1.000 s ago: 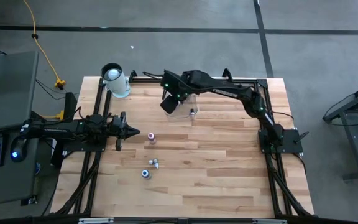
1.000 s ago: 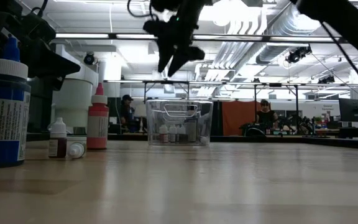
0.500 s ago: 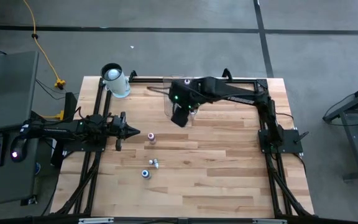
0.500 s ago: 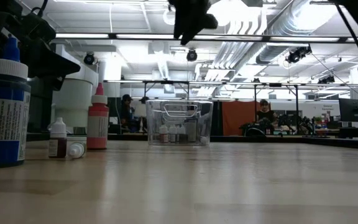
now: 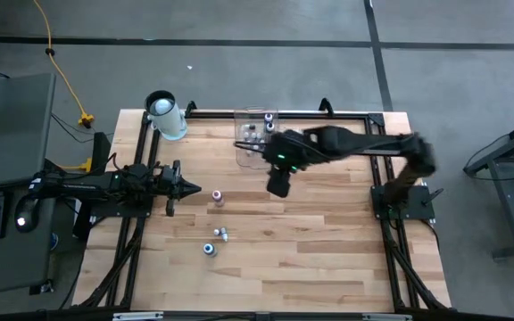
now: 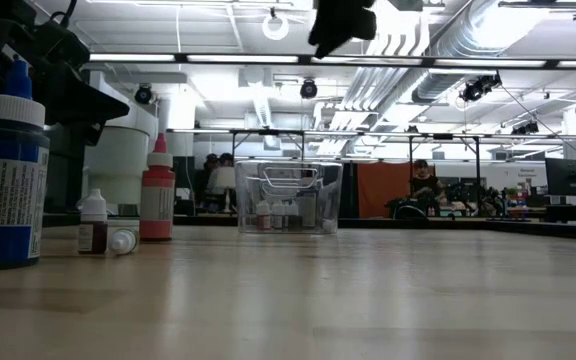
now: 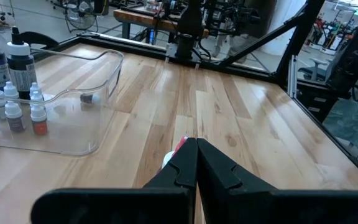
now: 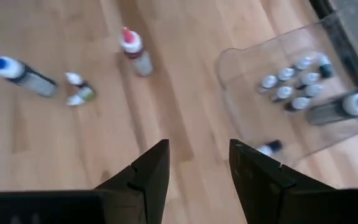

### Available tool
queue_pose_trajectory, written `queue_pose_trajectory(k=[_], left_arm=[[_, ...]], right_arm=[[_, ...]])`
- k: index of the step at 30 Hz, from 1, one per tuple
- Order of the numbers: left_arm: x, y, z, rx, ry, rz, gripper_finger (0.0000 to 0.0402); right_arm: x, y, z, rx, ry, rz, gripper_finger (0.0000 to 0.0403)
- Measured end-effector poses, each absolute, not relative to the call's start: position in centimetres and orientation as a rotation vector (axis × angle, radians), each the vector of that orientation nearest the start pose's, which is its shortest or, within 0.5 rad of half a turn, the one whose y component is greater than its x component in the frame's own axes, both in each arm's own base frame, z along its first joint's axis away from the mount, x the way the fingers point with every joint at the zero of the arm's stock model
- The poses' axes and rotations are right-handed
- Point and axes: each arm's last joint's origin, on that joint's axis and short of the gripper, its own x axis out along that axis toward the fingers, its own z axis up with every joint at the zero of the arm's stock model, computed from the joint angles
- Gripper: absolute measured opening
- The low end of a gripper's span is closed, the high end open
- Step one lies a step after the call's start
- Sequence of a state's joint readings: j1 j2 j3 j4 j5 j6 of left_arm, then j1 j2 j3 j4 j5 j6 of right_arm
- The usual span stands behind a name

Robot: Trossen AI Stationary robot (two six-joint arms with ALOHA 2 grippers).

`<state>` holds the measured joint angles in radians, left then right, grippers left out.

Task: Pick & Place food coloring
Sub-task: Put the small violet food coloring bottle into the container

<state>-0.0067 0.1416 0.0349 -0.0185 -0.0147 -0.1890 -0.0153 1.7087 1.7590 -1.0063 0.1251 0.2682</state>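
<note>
I see the right gripper (image 5: 277,187) raised above the light wooden slatted bench (image 5: 328,259), near its middle and just off the near side of the clear plastic rectangular bin (image 5: 255,143). Its two dark fingers (image 8: 146,177) stand apart with nothing between them — bare wood shows through the gap in the right wrist view. In the low view the gripper (image 6: 340,22) hangs high, well clear of the bench top.

The bin sits at the far edge of the bench, about midway along it. It holds a cluster of tiny whitish food coloring bottles (image 8: 291,84) standing upright, one more lying on its side on the bin floor, and two taller dark bottles (image 7: 8,62) at one end.

Outside the bin I count four more:
- a pink-red-capped bottle (image 5: 218,196), upright, left of the bench's centre;
- two small whitish bottles (image 5: 223,234), one upright and one on its side, nearer the front edge;
- a blue-capped bottle (image 5: 210,250), just beside the whitish ones.

The left gripper (image 5: 194,190) waits along the left edge of the bench, fingers pressed together and empty, its tips pointing at the pink-red-capped bottle close ahead without touching it.

A large white cylinder (image 5: 166,116) stands at the far left corner.
</note>
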Motion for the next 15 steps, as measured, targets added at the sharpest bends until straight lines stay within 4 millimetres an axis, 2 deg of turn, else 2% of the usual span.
queue_pose_trajectory(k=[7, 15], left_arm=[[10.5, 0.0, 16.2, -0.187, 0.124, 0.020, 0.0001], [10.5, 0.0, 16.2, -0.187, 0.123, 0.020, 0.0001]], right_arm=[[28.2, -0.3, 31.3, 0.353, 0.726, -0.155, 0.0156], [20.6, 0.0, 28.4, 0.390, 0.522, -0.070, 0.0156]])
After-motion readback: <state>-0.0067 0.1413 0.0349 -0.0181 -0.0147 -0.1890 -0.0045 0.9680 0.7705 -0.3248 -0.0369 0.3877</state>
